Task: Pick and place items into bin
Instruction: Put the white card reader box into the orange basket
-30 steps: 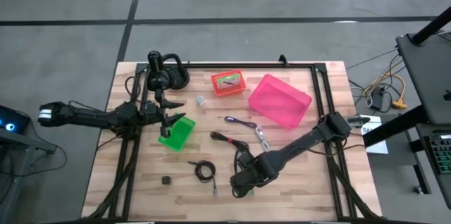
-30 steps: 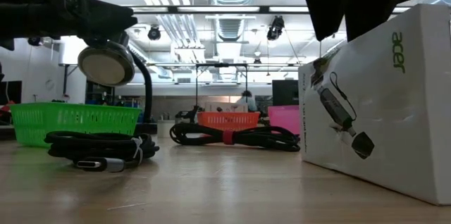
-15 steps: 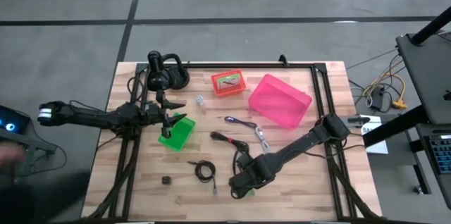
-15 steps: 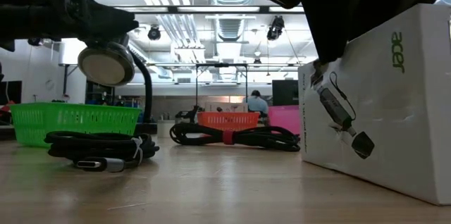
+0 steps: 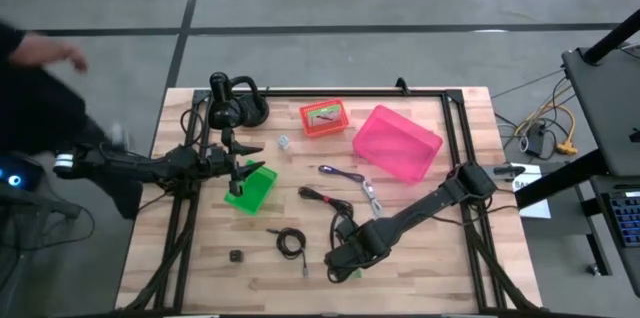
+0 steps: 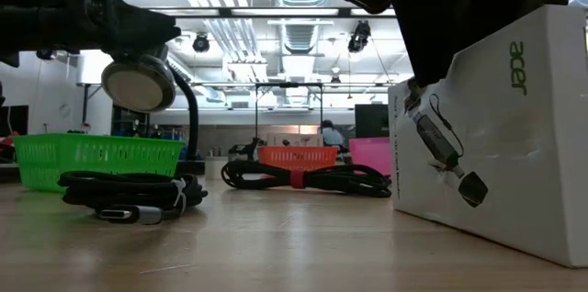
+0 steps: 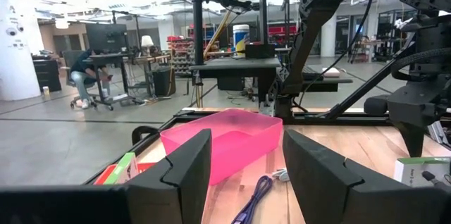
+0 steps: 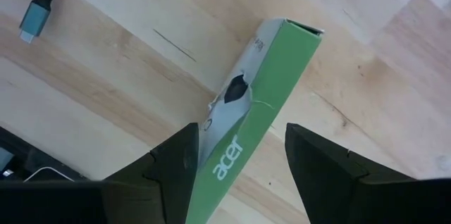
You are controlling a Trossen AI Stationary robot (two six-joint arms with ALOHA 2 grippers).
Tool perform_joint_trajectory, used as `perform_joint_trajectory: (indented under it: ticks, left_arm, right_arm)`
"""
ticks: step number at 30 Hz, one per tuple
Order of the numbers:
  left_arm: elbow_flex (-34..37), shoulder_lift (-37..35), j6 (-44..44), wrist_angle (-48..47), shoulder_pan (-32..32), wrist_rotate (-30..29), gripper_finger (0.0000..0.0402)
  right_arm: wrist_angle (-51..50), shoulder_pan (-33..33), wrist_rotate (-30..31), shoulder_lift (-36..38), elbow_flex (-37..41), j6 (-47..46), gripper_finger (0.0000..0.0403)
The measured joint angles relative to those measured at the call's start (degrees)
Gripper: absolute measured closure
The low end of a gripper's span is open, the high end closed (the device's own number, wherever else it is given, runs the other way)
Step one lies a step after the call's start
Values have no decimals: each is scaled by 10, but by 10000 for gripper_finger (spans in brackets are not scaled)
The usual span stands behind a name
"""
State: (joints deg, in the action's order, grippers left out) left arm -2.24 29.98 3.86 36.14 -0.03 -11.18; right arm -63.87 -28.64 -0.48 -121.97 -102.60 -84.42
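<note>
The right gripper (image 5: 343, 265) hangs low over the near part of the table (image 5: 420, 278), its fingers (image 8: 169, 160) spread apart with a green and white packet (image 8: 250, 115) lying between and just ahead of them. No finger is seen pressing on the packet, so the gripper is open and holds nothing. In the right wrist view the packet's long axis runs forward from the gap between the fingers, slanting a little to one side, with its far end well past the fingertips. In the low view the same packet stands up on a long edge, tilted slightly, directly under the dark gripper. Beyond its far end there is bare wood; off to one side of the fingers lies the plug of a black cable (image 8: 39, 9).

A small coiled black cable (image 5: 291, 243) and a tiny black block (image 5: 237, 256) lie to the inner side of the right gripper, near the table's near edge. A longer black cable (image 5: 325, 201) and a purple cable (image 5: 342, 174) lie farther away, toward the pink bin (image 5: 396, 142), which sits well apart near the far edge.

The left gripper (image 5: 246, 155) waits above the green basket (image 5: 250, 188), fingers apart and empty, facing the pink bin across open table.
</note>
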Motion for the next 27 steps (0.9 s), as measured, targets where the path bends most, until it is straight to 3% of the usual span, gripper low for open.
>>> perform_joint_trajectory:
  ticks: [17, 22, 27]
  left_arm:
    - [0, 0, 0, 0, 0, 0, 240]
    - [0, 0, 0, -1, 0, 0, 240]
    - [0, 0, 0, -1, 0, 0, 240]
  right_arm:
    - [21, 0, -42, -25, 12, 41, 215]
    - [23, 0, -46, -25, 12, 59, 253]
    - [26, 0, -55, -25, 12, 71, 326]
